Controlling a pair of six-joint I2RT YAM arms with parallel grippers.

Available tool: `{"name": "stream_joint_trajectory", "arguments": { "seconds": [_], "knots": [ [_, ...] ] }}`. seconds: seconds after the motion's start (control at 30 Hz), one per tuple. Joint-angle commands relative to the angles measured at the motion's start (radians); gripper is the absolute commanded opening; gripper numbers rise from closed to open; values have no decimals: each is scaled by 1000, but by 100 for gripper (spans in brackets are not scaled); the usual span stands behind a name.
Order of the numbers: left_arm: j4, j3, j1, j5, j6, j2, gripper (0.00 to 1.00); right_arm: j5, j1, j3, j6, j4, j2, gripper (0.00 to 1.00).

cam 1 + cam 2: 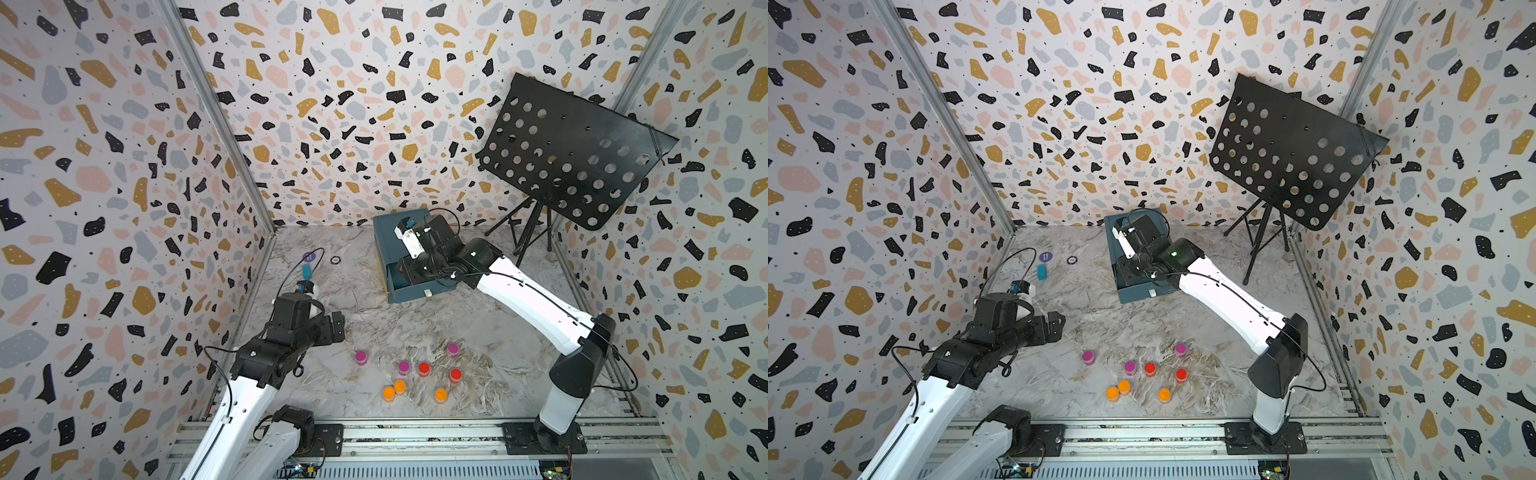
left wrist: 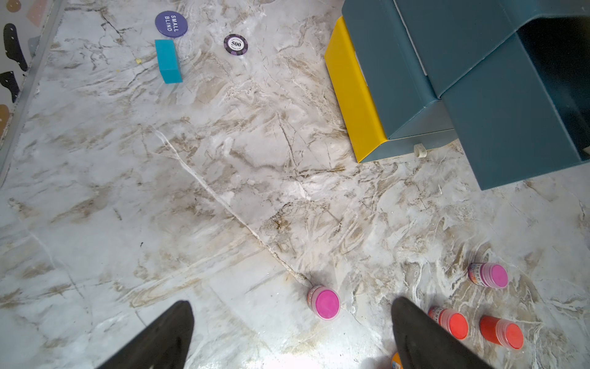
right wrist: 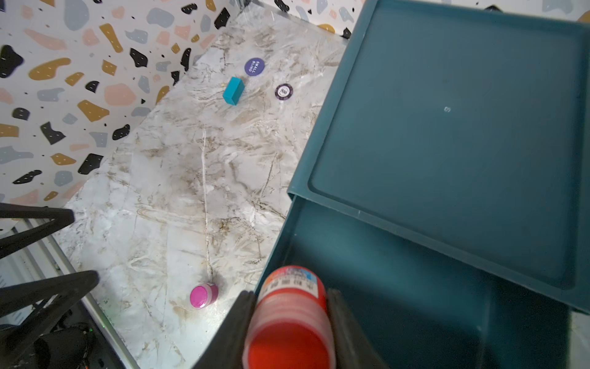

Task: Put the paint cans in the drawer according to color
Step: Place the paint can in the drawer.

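Red paint can [image 3: 289,322] clamped in my right gripper [image 3: 290,295], above the pulled-out drawer [image 3: 399,303].
My left gripper [image 2: 292,302] hangs wide open, near left.

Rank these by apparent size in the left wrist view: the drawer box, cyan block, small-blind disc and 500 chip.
1. drawer box, by far the largest, though it is also nearer the camera.
2. cyan block and small-blind disc: about alike, so not ranked.
3. 500 chip, the smallest.

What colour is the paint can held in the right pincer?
Red; the paint can in the right pincer shows best in the right wrist view.
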Motion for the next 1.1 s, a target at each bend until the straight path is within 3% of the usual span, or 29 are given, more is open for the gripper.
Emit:
{"name": "stream_joint_trajectory", "arguments": {
  "seconds": [0.0, 0.8, 0.93, 1.07],
  "knots": [
    [18, -8, 5, -4, -6, -16, 100, -14, -15, 72, -1, -90, 27, 31],
    [26, -14, 5, 18, -6, -4, 100, -31, -15, 83, 10, -145, 136, 30],
    [27, -13, 7, 22, -6, 2, 100, -33, -15, 72, 10, -145, 136, 37],
    [27, -13, 5, 25, -7, 7, 100, -34, -14, 69, 8, -148, 129, 50]
  ]
}}
